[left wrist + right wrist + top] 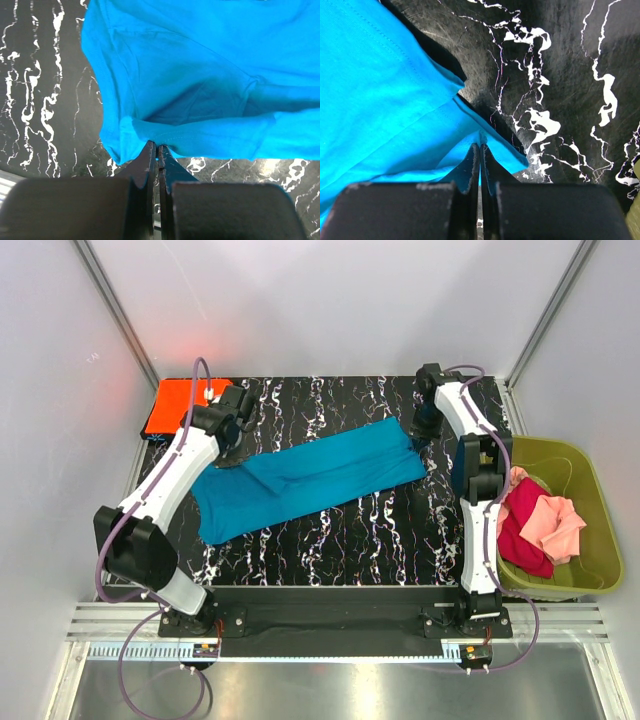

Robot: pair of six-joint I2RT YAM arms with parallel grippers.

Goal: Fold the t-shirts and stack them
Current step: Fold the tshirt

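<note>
A teal-blue t-shirt [310, 478] lies folded lengthwise in a long band across the black marbled table [350, 540]. My left gripper [228, 452] is shut on its far left edge; in the left wrist view the hem [200, 135] is pinched at my gripper [157, 146]. My right gripper [418, 432] is shut on the middle of the shirt's right end, and the right wrist view shows cloth [395, 100] caught between the closed tips of the gripper [480, 146]. A folded orange t-shirt [178, 406] lies at the back left. Pink [552, 525] and magenta-red [522, 538] t-shirts are bunched in the bin.
The olive-green plastic bin [590, 490] stands off the table's right edge, beside the right arm. White walls with metal posts close in the back and sides. A rail [330, 625] runs along the near edge at the arm bases.
</note>
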